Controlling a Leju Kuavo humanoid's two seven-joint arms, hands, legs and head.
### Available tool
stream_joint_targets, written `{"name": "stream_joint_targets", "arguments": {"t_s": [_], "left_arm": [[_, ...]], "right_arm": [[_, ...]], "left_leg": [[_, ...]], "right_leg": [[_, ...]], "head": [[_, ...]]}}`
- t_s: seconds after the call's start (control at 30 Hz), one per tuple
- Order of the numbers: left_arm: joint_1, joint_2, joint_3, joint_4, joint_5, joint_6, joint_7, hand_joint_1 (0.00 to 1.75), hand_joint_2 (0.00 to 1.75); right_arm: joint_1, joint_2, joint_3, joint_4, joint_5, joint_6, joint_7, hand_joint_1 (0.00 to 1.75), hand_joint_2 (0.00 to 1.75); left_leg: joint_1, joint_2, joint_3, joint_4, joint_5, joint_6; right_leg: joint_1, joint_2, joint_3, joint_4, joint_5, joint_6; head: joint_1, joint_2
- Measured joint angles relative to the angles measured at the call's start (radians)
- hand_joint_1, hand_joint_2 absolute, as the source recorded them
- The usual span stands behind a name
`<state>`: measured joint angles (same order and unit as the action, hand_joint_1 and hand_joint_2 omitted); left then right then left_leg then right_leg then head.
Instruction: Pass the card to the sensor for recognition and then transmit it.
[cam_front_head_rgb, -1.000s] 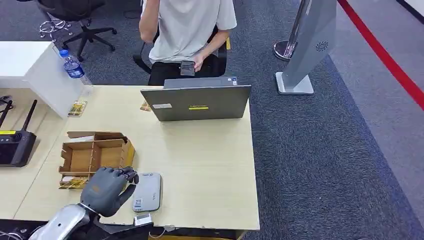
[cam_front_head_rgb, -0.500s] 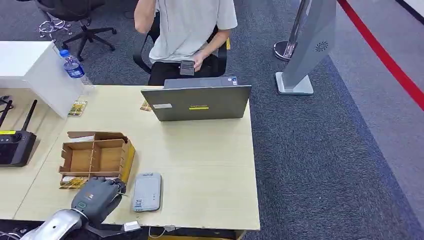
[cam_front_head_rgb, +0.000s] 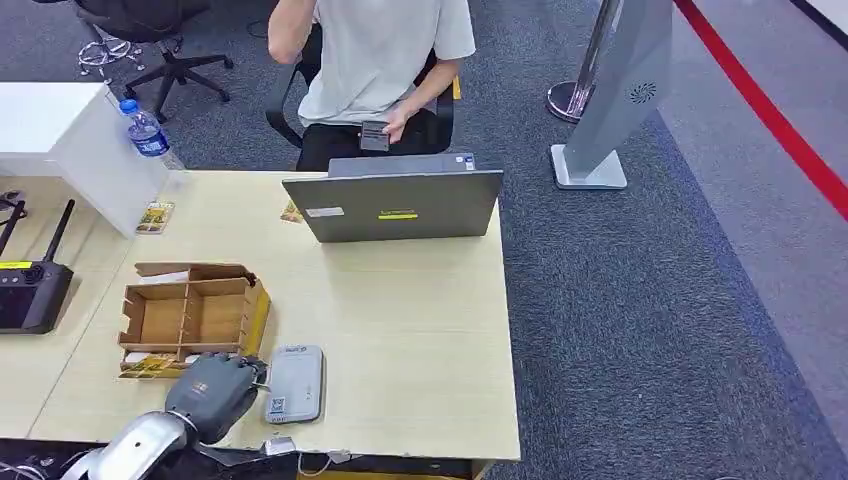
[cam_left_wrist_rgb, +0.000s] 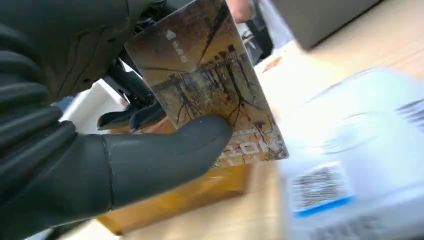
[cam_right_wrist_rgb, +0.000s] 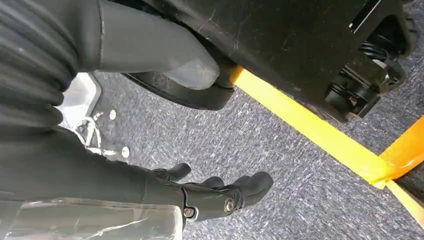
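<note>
My left hand is at the table's near edge, just left of the grey card sensor and in front of the cardboard box. In the left wrist view the hand pinches a card printed with brown trees, thumb pressed on its face. The sensor with its QR label lies blurred right beside the card. My right hand hangs over the grey carpet, its fingers apart and holding nothing.
A grey laptop stands open at the table's far edge, with a seated person behind it holding a phone. A water bottle is at the far left, a black controller on the left table. Loose cards lie near the bottle.
My left hand came down beside the sensor, shifting slightly sideways. The person kept an arm raised.
</note>
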<state>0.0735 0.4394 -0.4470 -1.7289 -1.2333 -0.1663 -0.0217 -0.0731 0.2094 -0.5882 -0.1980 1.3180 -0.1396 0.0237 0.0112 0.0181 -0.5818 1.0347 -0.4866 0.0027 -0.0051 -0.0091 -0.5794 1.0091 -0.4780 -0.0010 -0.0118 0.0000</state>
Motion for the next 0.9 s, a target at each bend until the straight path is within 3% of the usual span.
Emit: {"name": "stream_joint_targets", "arguments": {"t_s": [0.33, 0.63, 0.73, 0.9], "left_arm": [[-0.044, -0.069, -0.057, 0.068, -0.003, 0.048, -0.016, 1.75, 1.75], [-0.077, -0.095, -0.076, 0.108, -0.009, 0.012, -0.005, 1.75, 1.75], [-0.086, -0.103, -0.077, 0.118, 0.003, 0.036, -0.011, 1.75, 1.75], [-0.112, -0.148, -0.077, 0.111, 0.006, 0.137, 0.003, 1.75, 1.75]], "right_arm": [[0.000, 0.000, 0.008, 0.000, 0.018, 0.000, -0.006, 0.00, 1.75], [-0.001, 0.000, 0.026, 0.000, 0.035, 0.005, -0.004, 0.00, 1.75], [-0.001, 0.000, 0.029, 0.000, 0.035, 0.006, -0.004, 0.00, 1.75], [0.000, 0.000, 0.032, 0.000, 0.034, 0.005, -0.007, 0.00, 1.75]], "left_leg": [[0.000, 0.000, 0.000, 0.000, 0.000, 0.000], [0.000, 0.000, 0.000, 0.000, 0.000, 0.000], [0.000, 0.000, 0.000, 0.000, 0.000, 0.000], [0.000, 0.000, 0.000, 0.001, 0.000, 0.000]], "right_leg": [[0.000, 0.000, -0.001, 0.000, 0.000, 0.000], [0.000, 0.000, 0.000, 0.000, 0.000, 0.000], [0.000, 0.000, 0.000, 0.000, 0.000, 0.000], [0.000, 0.000, -0.001, 0.000, 0.000, 0.000]], "head": [[0.000, 0.000], [0.000, 0.000], [0.000, 0.000], [0.000, 0.000]]}}
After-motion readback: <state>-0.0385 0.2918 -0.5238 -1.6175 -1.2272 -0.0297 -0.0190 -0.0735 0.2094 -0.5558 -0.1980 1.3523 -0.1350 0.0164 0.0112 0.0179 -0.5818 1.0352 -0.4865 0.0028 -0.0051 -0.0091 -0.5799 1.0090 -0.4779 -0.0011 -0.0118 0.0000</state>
